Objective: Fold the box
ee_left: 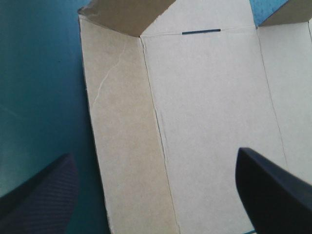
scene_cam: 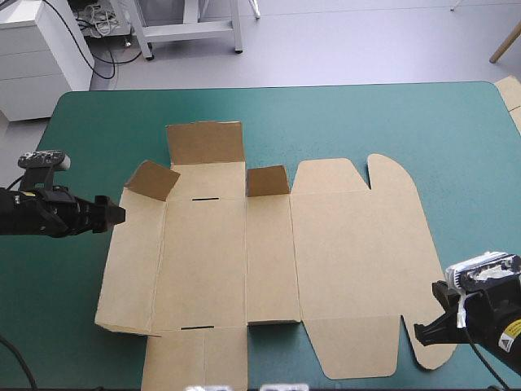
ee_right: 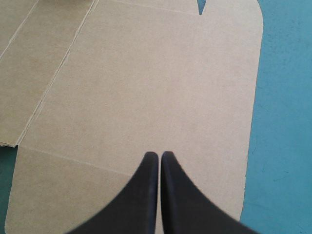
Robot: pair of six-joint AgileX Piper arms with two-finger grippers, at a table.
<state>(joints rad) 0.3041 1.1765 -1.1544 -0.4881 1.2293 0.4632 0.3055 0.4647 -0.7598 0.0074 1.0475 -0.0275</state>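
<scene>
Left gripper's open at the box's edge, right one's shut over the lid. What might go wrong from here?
1. The left gripper stands open at the box's side panel, which has a pale crack; lifted, it may bend there instead of at its score line.
2. The right gripper is shut over the lid, holding nothing; a push from the left might slide the whole sheet across the teal-green cover.

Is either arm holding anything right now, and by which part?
Nothing is held. The left gripper stands open by the left panel of the box; the right gripper is shut, empty, over its flat lid.
</scene>
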